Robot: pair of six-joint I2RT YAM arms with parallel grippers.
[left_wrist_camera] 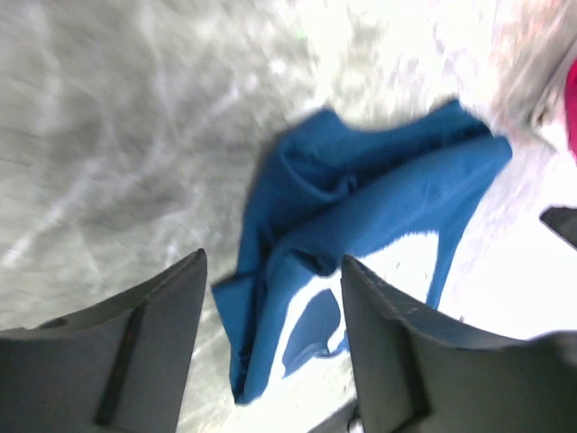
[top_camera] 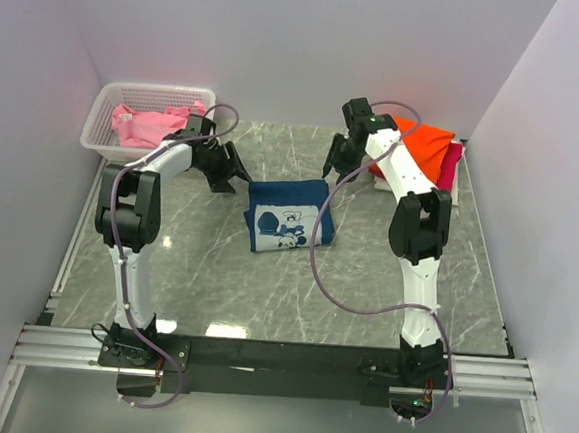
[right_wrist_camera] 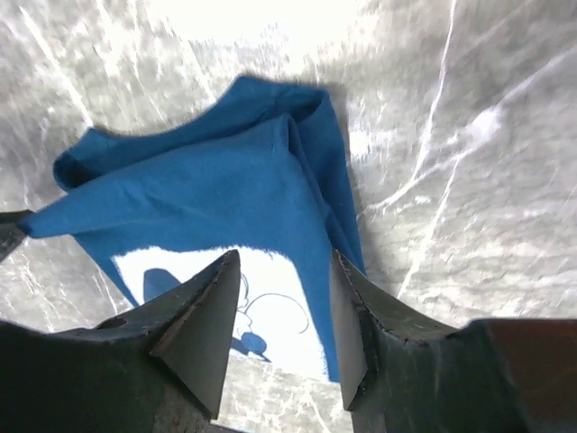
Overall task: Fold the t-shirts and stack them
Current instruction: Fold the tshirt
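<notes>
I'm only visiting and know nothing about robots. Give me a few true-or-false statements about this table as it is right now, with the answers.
1. The navy tee lies folded near the middle of the table, print up. True.
2. The left gripper is clamped on the navy tee. False: its jaws stand open and hold nothing.
3. A pink tee sits in the basket. True.
4. The orange tee lies on the left side of the table. False: it lies at the far right.
5. The right gripper is open. True.
</notes>
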